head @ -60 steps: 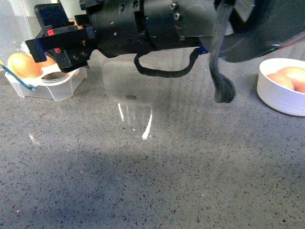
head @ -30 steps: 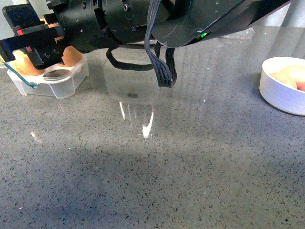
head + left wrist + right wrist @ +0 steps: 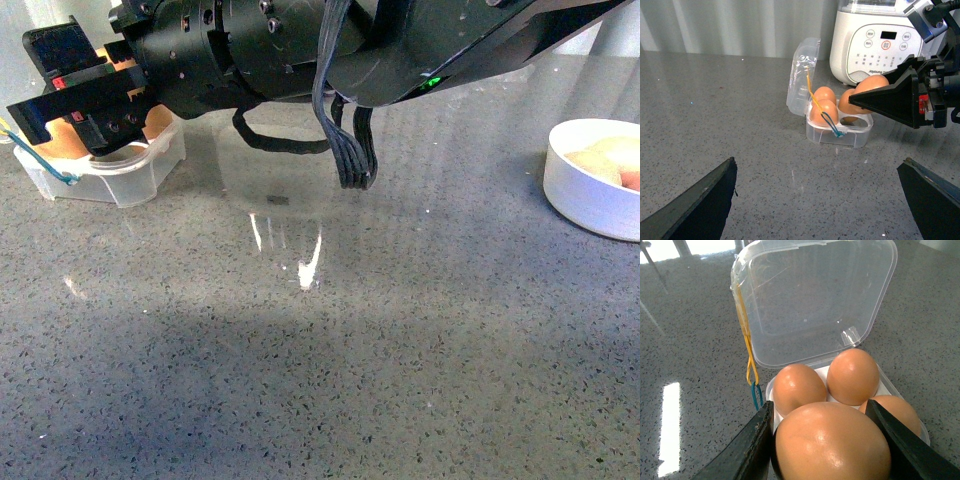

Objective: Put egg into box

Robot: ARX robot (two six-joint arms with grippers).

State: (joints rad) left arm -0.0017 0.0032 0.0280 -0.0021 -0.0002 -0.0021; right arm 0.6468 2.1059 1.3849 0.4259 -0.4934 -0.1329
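Note:
My right gripper is shut on the egg, a smooth orange-brown one, and holds it just above the box. The box is a clear four-cell case with its lid open and a blue-and-yellow wire at the hinge side. Three eggs sit in it, for instance one egg near the wire. In the front view the right gripper hangs over the box at the far left. In the left wrist view the held egg hovers over the box. My left gripper is open and empty.
A round white bowl with more eggs stands at the right edge of the grey stone counter. A white kitchen appliance stands right behind the box. My right arm and its cable loom cross the back of the counter.
My right gripper has carried the egg a little left over the box, then settled slightly. The arm's cables swung left with it. The box and bowl have not moved.

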